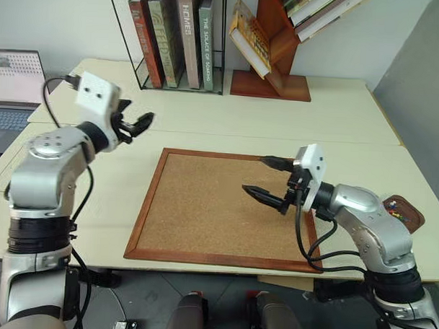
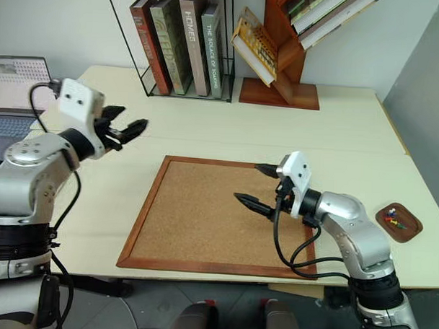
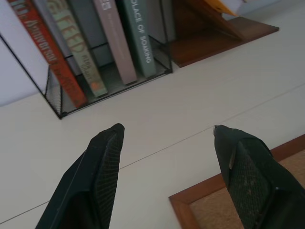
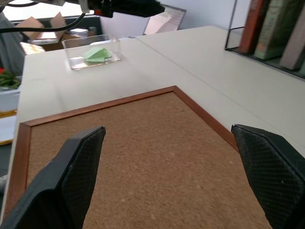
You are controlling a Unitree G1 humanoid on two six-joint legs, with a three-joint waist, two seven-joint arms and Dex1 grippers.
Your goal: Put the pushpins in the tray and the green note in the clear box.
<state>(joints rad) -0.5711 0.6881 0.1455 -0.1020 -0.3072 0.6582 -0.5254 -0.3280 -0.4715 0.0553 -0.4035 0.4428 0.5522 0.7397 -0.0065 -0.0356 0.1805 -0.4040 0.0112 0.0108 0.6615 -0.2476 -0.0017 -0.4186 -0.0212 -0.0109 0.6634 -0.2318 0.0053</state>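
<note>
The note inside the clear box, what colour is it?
Pale mint green: the green note lies folded inside the clear box, best seen in the right wrist view.

Left gripper (image 1: 137,125) and right gripper (image 1: 266,179) agape

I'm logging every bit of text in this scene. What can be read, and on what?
"THE SOLACE OF SOAKING": spine of the green book.
"HOMES": spine of the brown book.
Red book, olive book and laptop screen: too blurred to read in full.
</note>
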